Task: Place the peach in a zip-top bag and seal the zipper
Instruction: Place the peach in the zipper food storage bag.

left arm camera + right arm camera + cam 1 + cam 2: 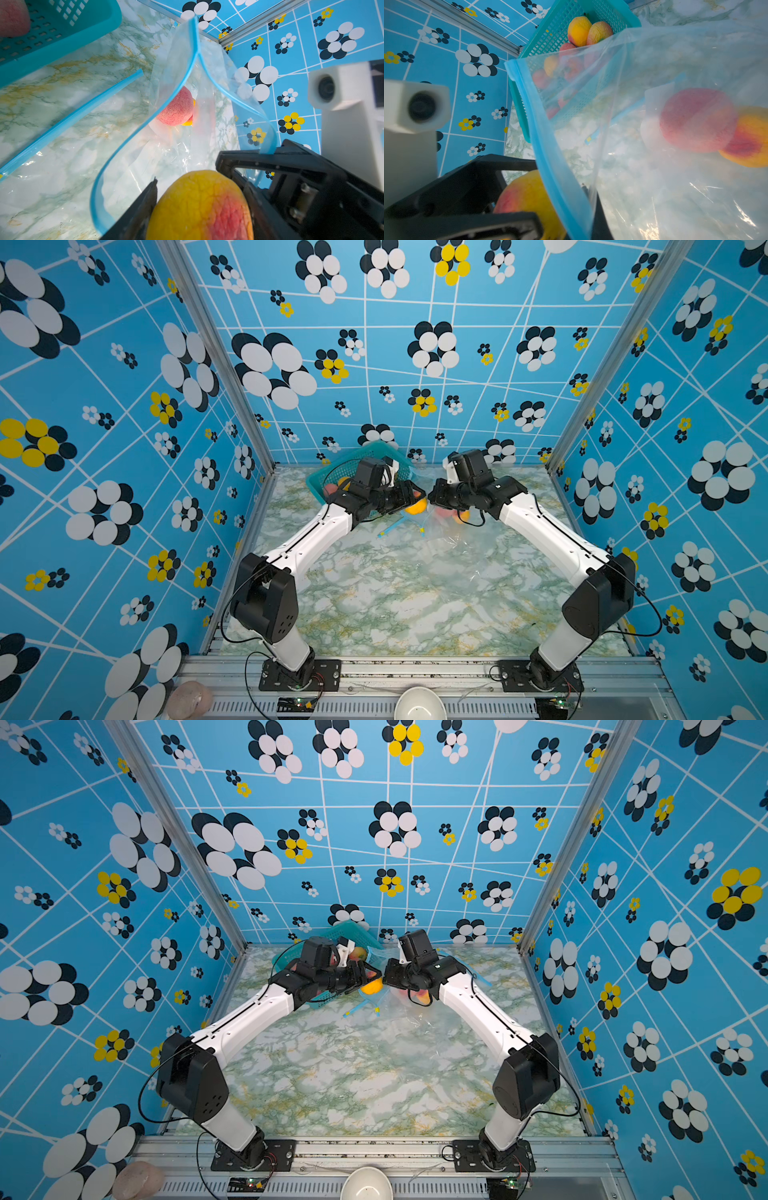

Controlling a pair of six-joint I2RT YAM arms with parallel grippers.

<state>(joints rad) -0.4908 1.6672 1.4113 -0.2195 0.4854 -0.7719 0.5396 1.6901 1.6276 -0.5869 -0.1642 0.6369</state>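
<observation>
Where the arms meet: far middle of the table (395, 605), tips close together, just in front of the teal basket (336, 468).
Left gripper (191, 176): jaws partway apart, clamped on either side of a yellow-red peach (199, 207).
Peach position: off the table, at the open mouth of the zip-top bag (166, 162), right beside the pinched lip. Can't tell if it's past the rim.
Right gripper (268, 153): closed tight, pinching the bag's blue zipper rim (272, 137) and holding that lip up.
Bag state: clear plastic, mouth gaping, zipper unsealed, lower body slumped on the table.
Bag contents: a red peach (176, 108) with a yellow-orange one (751, 137) touching it, both down at the closed end.
Basket: more peaches (579, 31) piled inside. The bag's raised corner sits just in front of its wall.
Loose item: second zipper strip (72, 120), blue, lying flat on the marble between basket and bag.
Top views: the held peach shows as an orange patch under the left tips.
</observation>
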